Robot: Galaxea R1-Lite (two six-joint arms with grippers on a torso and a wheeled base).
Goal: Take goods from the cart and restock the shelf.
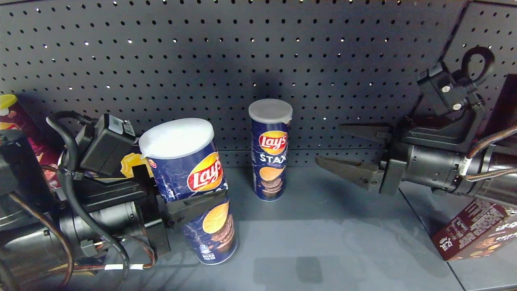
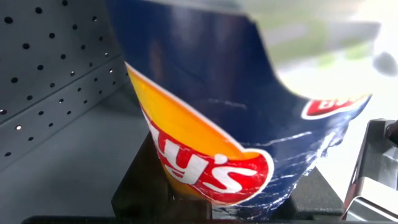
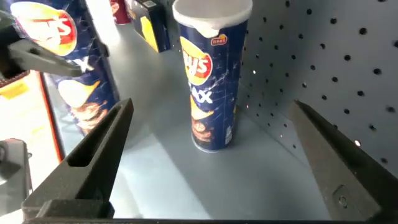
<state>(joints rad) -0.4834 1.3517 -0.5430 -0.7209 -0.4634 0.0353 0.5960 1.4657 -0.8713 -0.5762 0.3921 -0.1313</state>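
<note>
A blue chip can (image 1: 181,161) with a white lid leans slightly at the shelf's front left. My left gripper (image 1: 198,202) is shut on its middle, and the can (image 2: 217,124) looms close in the left wrist view. Its base is at the shelf floor; I cannot tell whether it touches. A second, matching can (image 1: 270,149) stands upright against the pegboard, also seen as the can (image 3: 211,81) in the right wrist view. To its right, my right gripper (image 1: 329,144) hangs open and holds nothing, its fingers (image 3: 93,162) spread apart from that can.
The grey shelf floor (image 1: 343,242) has free room between the two arms. A dark red box (image 1: 476,234) lies at the right front. A purple can (image 1: 16,125) and a yellow pack (image 1: 131,163) sit at the far left. The pegboard (image 1: 242,60) closes the back.
</note>
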